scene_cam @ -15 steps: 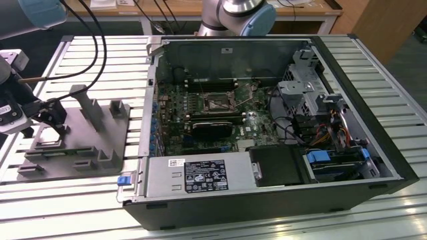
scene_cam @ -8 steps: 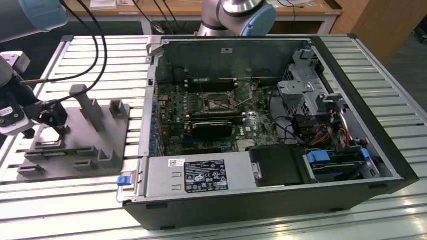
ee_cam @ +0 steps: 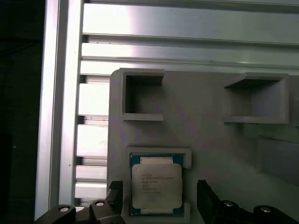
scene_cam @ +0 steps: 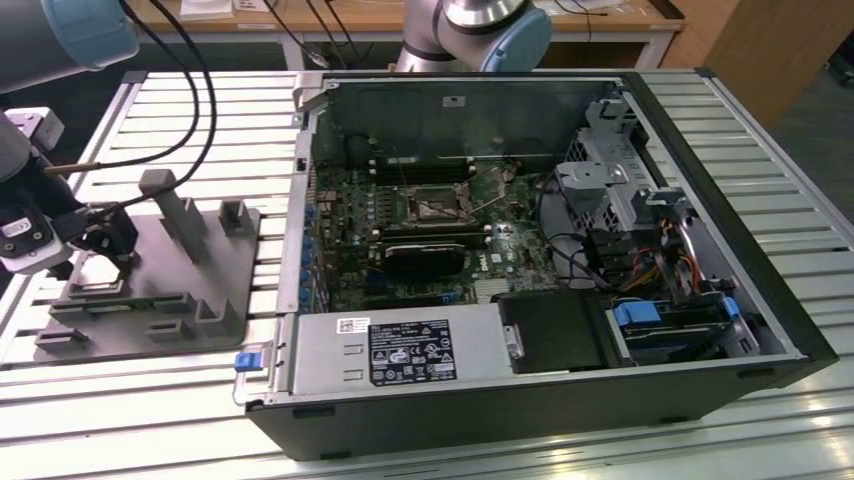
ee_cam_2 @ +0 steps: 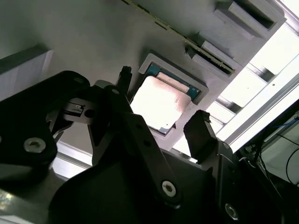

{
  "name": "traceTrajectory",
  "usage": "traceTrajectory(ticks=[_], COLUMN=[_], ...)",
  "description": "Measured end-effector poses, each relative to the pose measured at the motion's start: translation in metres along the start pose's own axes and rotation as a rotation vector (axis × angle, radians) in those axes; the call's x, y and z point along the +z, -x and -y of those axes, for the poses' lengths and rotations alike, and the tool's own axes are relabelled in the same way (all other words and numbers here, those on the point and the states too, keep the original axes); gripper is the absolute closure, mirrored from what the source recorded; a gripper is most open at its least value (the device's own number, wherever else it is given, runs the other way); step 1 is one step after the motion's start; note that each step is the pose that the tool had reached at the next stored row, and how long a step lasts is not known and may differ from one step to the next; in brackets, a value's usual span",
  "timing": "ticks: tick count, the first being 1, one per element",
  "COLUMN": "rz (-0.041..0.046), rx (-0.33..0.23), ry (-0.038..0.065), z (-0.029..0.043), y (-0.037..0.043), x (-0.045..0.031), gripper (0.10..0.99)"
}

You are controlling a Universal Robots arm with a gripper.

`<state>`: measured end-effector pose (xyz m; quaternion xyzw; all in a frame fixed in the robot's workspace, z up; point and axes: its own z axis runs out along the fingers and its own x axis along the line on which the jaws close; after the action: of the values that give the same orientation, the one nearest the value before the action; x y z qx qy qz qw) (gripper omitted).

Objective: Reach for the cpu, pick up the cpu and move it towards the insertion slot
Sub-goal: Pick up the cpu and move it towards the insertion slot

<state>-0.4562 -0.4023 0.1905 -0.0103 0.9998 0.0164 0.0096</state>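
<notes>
My fingers stand apart, one on each side of the cpu, and neither touches it; in both wrist views I see a bare gap at each flank. In the second wrist view the fingers straddle the same silvery square.

The cpu lies flat in a shallow recess of the grey fixture. A raised lip wraps one edge of the chip and turns its corners, while the two sides that face my fingers look freer. One finger hangs just beside the fixture's outer edge, where the slatted counter begins; the other hangs over the fixture's flat top.

In the exterior view my fingers are low over the fixture at that view's left. Its upright posts rise near me, between me and the open computer case. The insertion slot sits well apart, inside the case on the green board, facing up, with the case's wall edge on my side and a black card just beside the slot.
</notes>
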Motion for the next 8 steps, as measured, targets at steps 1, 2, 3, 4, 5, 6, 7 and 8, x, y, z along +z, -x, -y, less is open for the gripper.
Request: traceTrajectory(ticks=[1, 2, 3, 4, 5, 6, 7, 8], rz=[0.0001, 0.0001, 0.0, 0.0, 0.0, 0.0, -0.0001, -0.0002], rx=[0.0, 0.0, 0.0, 0.0, -0.001, -0.003, -0.005, -0.007], ry=[0.0, 0.0, 0.0, 0.0, 0.0, 0.0, 0.0, -0.001], z=[0.0, 0.0001, 0.0001, 0.0001, 0.0002, 0.0002, 0.0002, 0.0002], y=[0.0005, 0.0008, 0.0008, 0.0009, 0.0009, 0.0009, 0.0009, 0.0009], x=[0.0003, 0.0006, 0.001, 0.0016, 0.0024, 0.0031, 0.0038, 0.0044], gripper=[0.357, 0.357, 0.357, 0.357, 0.357, 0.357, 0.357, 0.357])
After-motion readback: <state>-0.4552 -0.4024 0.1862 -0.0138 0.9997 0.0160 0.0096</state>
